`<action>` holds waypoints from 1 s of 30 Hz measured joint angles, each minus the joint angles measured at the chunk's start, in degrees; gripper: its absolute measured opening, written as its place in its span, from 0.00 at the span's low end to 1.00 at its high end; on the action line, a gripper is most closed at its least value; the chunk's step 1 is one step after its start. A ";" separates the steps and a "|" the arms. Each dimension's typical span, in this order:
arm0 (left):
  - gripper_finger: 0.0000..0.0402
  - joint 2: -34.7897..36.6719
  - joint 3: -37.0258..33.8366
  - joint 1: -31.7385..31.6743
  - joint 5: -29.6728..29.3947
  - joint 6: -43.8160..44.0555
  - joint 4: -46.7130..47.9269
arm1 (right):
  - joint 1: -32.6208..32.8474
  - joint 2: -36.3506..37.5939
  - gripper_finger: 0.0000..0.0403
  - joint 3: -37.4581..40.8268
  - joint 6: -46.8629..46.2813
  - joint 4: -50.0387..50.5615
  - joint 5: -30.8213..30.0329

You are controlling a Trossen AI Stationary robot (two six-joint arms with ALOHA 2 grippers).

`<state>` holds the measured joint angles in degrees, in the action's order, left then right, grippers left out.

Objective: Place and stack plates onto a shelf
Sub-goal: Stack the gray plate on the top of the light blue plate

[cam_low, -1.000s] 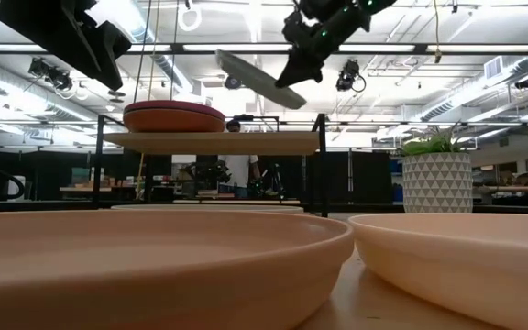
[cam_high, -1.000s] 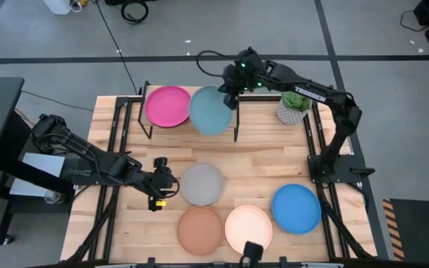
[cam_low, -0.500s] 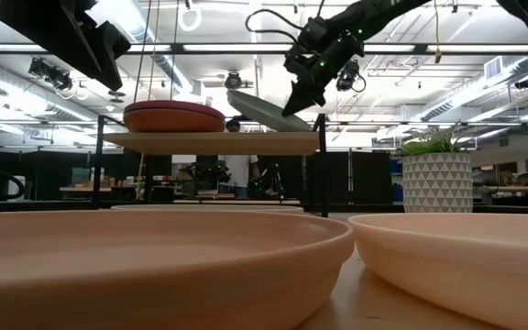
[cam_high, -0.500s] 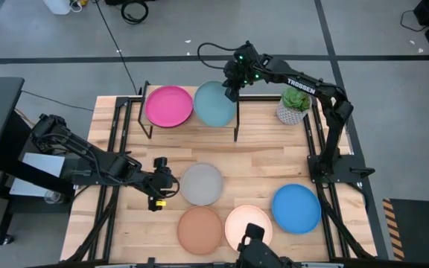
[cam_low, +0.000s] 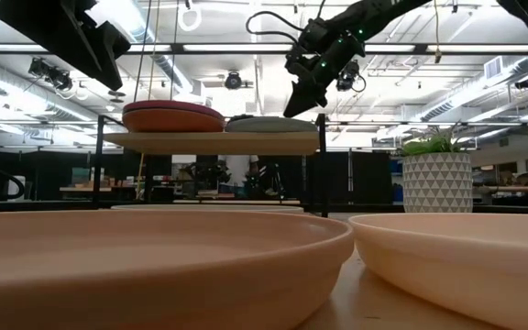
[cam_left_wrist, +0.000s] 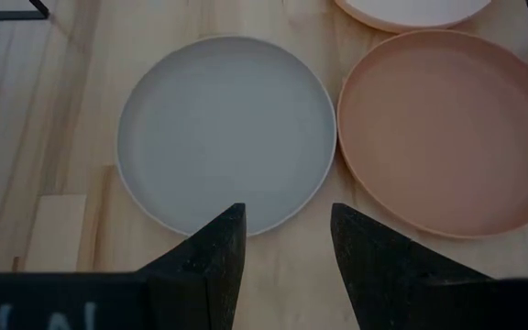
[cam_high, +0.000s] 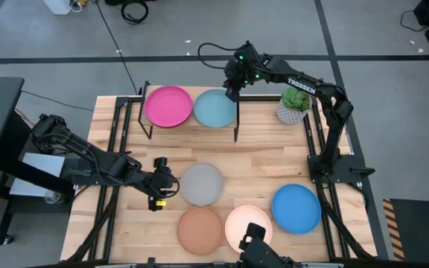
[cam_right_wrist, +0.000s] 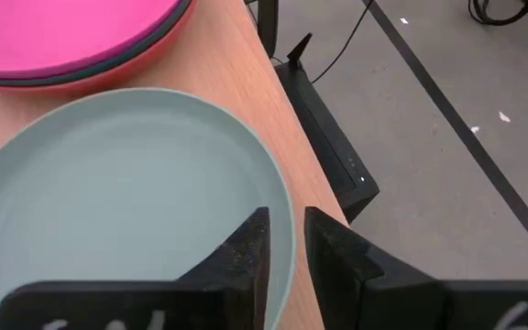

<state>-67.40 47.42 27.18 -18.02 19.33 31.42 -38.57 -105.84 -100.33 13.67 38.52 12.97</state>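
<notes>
A small green plant in a white patterned pot [cam_high: 294,106] stands at a far corner of the slatted wooden surface [cam_high: 267,160]. Beyond the pot, black cables [cam_high: 132,10] lie on the grey floor [cam_high: 378,33].

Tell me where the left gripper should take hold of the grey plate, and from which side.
Grip the raised rim of the grey plate, on the edge nearest the left gripper. The plate lies flat on the table, so only its thin rim offers a hold. The terracotta plate sits close on another side, so the near edge probably gives the open fingers most room.
</notes>
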 joint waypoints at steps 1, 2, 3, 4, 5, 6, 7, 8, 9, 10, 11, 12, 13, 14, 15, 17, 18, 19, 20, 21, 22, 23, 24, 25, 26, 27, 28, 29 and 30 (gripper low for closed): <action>0.42 0.00 0.00 0.00 0.00 -0.02 0.00 | 0.00 0.00 0.20 0.00 0.00 -0.01 0.00; 0.42 0.00 0.00 0.00 0.00 -0.02 0.00 | 0.00 0.00 0.21 0.00 0.01 -0.03 0.00; 0.42 0.00 0.00 0.00 0.00 -0.12 0.00 | 0.00 0.00 0.21 0.00 0.02 -0.15 0.00; 0.42 0.00 0.00 0.00 0.00 -0.29 0.00 | 0.00 0.00 0.21 0.00 0.02 -0.31 0.00; 0.42 0.00 0.00 0.00 0.00 -0.37 0.00 | 0.00 0.00 0.21 0.00 0.02 -0.47 0.00; 0.42 0.00 0.00 0.00 0.00 -0.42 -0.01 | 0.04 0.12 0.21 0.00 0.02 -0.55 0.00; 0.42 0.00 0.00 0.00 0.00 -0.44 0.00 | 0.13 0.46 0.21 0.04 -0.02 -0.51 0.00; 0.42 0.00 0.00 0.00 -0.05 -0.44 0.00 | 0.38 1.00 0.21 0.04 -0.06 -0.36 0.00; 0.42 0.00 0.00 0.00 -0.22 -0.46 -0.02 | 0.72 1.85 0.21 0.04 -0.05 -0.35 0.07; 0.42 0.00 0.00 0.02 -0.26 -0.46 -0.02 | 1.28 2.87 0.21 0.04 0.01 -0.34 0.19; 0.42 -0.01 0.00 0.02 -0.26 -0.46 -0.02 | 2.05 3.99 0.21 0.04 0.07 -0.35 0.27; 0.42 0.00 0.00 0.02 -0.33 -0.48 -0.02 | 2.96 5.11 0.21 0.04 0.14 -0.39 0.38; 0.42 -0.02 0.00 0.02 -0.33 -0.48 -0.02 | 4.10 5.99 0.21 0.02 0.20 -0.37 0.51; 0.42 -0.02 0.00 0.02 -0.35 -0.48 0.00 | 5.35 6.77 0.21 0.02 0.22 -0.32 0.57; 0.42 -0.01 0.00 0.02 -0.39 -0.50 -0.02 | 6.86 7.43 0.21 0.02 0.22 -0.06 0.57; 0.42 -0.02 0.00 0.02 -0.62 -0.52 -0.02 | 10.29 8.37 0.21 0.02 0.24 1.36 0.57; 0.42 -0.01 0.00 0.02 -0.95 -0.52 -0.02 | 12.26 8.65 0.21 0.02 0.31 2.30 0.57; 0.42 -0.02 0.00 0.02 -1.15 -0.50 0.00 | 14.49 8.74 0.21 0.02 0.48 3.41 0.57; 0.42 -0.02 0.00 0.02 -1.30 -0.48 0.00 | 16.66 8.71 0.21 0.03 0.83 4.51 0.55; 0.42 -0.02 0.00 0.02 -1.31 -0.48 0.00 | 18.93 8.66 0.21 0.38 1.24 5.19 0.32; 0.42 -0.02 0.00 0.02 -1.31 -0.48 0.03 | 21.34 8.66 0.21 1.36 1.67 5.15 -0.28; 0.42 -0.02 0.00 0.02 -1.31 -0.48 0.07 | 23.64 8.66 0.21 2.43 2.37 4.84 -0.84; 0.42 -0.02 0.00 0.02 -1.31 -0.48 0.18 | 26.02 8.61 0.21 3.48 3.21 4.76 -1.25; 0.42 -0.02 0.00 0.02 -1.31 -0.46 0.30 | 28.19 8.55 0.21 4.54 3.85 4.76 -1.31; 0.42 -0.02 0.00 0.02 -1.31 -0.42 0.48 | 30.25 8.55 0.21 5.65 4.05 4.52 -1.37; 0.42 -0.02 0.00 0.02 -1.29 0.04 0.98 | 32.26 8.55 0.21 6.82 3.99 3.92 -1.70; 0.42 -0.02 0.00 0.02 -1.29 1.02 1.88 | 34.15 8.55 0.21 7.98 3.76 3.16 -2.63; 0.42 -0.02 0.00 0.02 -1.16 1.82 2.82 | 35.85 8.55 0.21 9.18 3.62 2.66 -3.89; 0.42 -0.02 0.00 0.02 -0.61 2.90 3.75 | 37.39 8.55 0.21 10.57 3.56 2.25 -5.22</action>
<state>-67.42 47.42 27.20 -18.63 22.24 35.17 -1.18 -97.30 -89.76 17.23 40.78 7.76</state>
